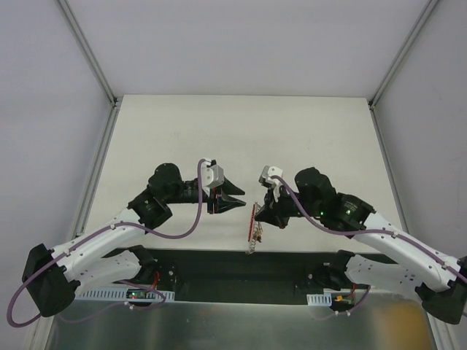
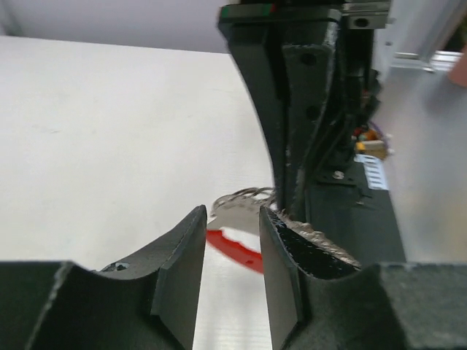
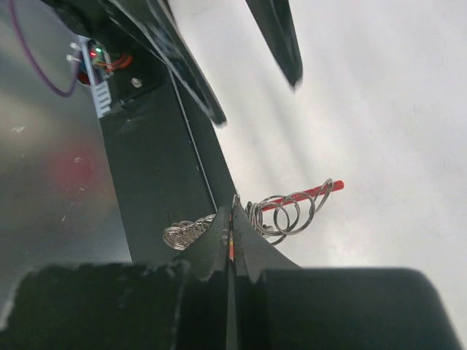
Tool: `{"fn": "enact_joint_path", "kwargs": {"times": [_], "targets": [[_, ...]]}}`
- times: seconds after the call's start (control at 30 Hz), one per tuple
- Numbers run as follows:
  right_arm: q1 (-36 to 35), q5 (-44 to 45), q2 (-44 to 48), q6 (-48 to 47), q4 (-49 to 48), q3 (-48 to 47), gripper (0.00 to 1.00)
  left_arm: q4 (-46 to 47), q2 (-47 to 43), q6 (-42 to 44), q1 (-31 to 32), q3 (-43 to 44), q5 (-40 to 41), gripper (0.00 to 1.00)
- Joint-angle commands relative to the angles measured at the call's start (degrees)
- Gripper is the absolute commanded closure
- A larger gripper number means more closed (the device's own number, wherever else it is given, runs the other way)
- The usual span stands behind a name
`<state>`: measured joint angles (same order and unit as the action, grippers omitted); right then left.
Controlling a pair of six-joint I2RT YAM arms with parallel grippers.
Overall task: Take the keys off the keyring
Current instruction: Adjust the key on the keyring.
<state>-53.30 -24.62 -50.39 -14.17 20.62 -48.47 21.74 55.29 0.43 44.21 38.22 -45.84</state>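
My right gripper (image 1: pixel 264 215) is shut on the keyring (image 3: pixel 292 211), whose thin wire loops fan out just right of the pinched fingertips (image 3: pixel 232 208). The ring's red plastic piece (image 3: pixel 321 191) pokes out to the right. More wire loops form a silvery bunch left of the jaws, and in the top view they hang below the red piece (image 1: pixel 254 216) as a small cluster (image 1: pixel 250 240). My left gripper (image 1: pixel 232 203) stands open just left of the ring. Seen from its wrist (image 2: pixel 232 219), the red piece (image 2: pixel 237 248) and wire loops (image 2: pixel 241 200) lie beyond its parted fingers, untouched.
A black base strip (image 1: pixel 241 266) runs along the near table edge under the hanging loops, with bare metal in front of it. The white tabletop (image 1: pixel 241 138) stretches behind both arms, bounded by pale walls. The right arm's black fingers (image 2: pixel 306 109) rise close ahead of the left wrist camera.
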Motion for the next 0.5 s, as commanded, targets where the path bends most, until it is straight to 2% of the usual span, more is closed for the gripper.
{"fn": "enact_joint_path", "kwargs": {"times": [0.0, 0.1, 0.17, 0.3, 0.43, 0.47], "targets": [[-0.31, 9.49, -2.16, 8.28, 10.45, -8.38, 0.99, 1.29, -5.79, -0.25, -0.70, -3.05, 17.85, 0.63], [-0.05, 15.12, -6.20, 11.79, 18.54, -14.18, 0.99, 0.24, -8.79, -0.25, -0.70, -4.90, 22.02, 0.58], [0.12, 17.14, -9.79, 13.03, 21.73, -16.30, 0.99, 0.24, -9.84, -2.53, -0.61, -6.22, 21.33, 0.52], [2.23, 17.68, -16.12, 16.63, 29.98, -22.09, 0.99, -1.43, -10.55, -2.46, -0.61, -7.54, 17.81, 0.53], [4.86, 13.83, -21.93, 16.55, 34.74, -27.19, 0.99, -0.56, -10.73, -2.53, 0.96, -9.47, 19.39, 0.54], [5.65, 12.25, -22.99, 16.37, 35.45, -28.25, 0.99, -0.03, -10.55, -2.36, 0.97, -9.82, 16.95, 0.55]]}}
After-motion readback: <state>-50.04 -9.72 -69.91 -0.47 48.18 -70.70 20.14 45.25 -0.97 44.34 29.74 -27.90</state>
